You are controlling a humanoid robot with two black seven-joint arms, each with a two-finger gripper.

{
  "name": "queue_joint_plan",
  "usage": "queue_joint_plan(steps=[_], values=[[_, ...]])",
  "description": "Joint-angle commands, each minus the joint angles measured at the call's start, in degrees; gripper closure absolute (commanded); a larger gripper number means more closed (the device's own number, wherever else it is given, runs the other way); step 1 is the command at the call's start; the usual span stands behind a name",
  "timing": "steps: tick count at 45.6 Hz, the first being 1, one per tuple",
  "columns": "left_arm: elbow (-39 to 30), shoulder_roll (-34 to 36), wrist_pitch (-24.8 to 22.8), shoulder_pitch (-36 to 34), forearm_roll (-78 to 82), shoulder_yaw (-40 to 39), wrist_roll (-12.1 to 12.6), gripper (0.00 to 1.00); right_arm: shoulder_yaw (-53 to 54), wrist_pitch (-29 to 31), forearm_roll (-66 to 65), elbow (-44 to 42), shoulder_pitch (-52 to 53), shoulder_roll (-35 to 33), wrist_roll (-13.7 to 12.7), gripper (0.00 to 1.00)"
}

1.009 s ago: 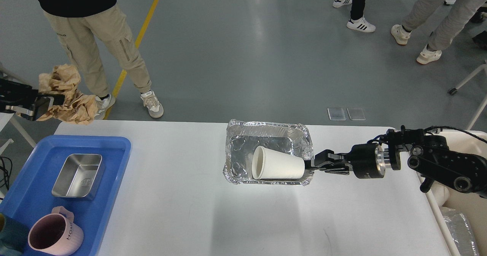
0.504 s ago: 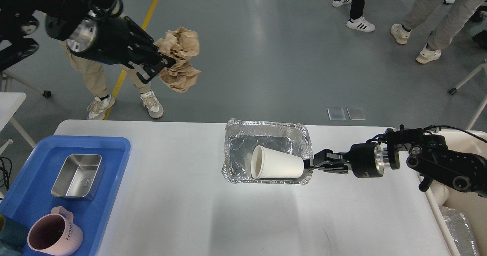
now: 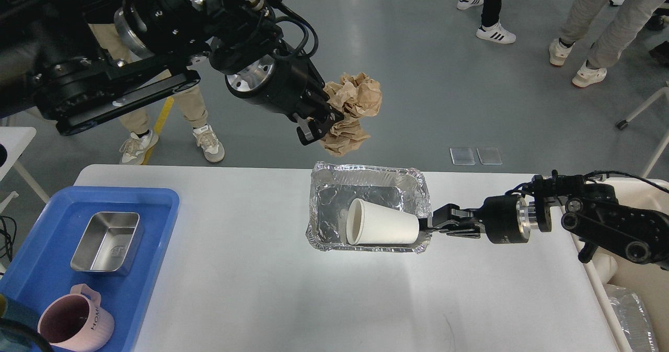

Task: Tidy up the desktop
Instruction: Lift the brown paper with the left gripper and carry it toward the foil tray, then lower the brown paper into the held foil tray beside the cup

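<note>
1. The desktop [image 3: 251, 289] fills the near half of the view; the left gripper [image 3: 320, 124] hangs above its far edge, well clear of the surface, while the right gripper [image 3: 429, 224] sits low over its right half.
2. The left gripper's jaws are clamped on a crumpled wad of brown paper [image 3: 351, 112], held in the air just beyond the foil tray [image 3: 366, 180].
3. The right gripper's jaws pinch the right rim of the foil tray.
4. One white paper cup [image 3: 382, 229] lies on its side in the foil tray, mouth facing left.
5. One blue tray [image 3: 157, 221] at the left holds one steel box [image 3: 107, 242] and one pink mug [image 3: 76, 323].
6. The desktop is white, smooth and slightly glossy, with rounded far corners.
</note>
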Motion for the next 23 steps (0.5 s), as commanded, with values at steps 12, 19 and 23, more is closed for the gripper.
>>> queue_joint_plan(steps=[12,19,23], values=[[2.4,-6.3,-0.1,0.8,0.0,2.8,0.4,0.94,0.1,0.0,0.0,0.3,0.0,-0.1,0.0,1.0],[3.6,-7.7,-0.1,0.9,-0.1,2.8,0.4,0.93,0.2,0.0,0.0,0.5,0.0,-0.8,0.1,1.0],[4.1,-8.6,-0.1,0.9,-0.1,2.9,0.4,0.93,0.2,-0.1,0.0,0.9,0.0,-0.9,0.1,1.0]])
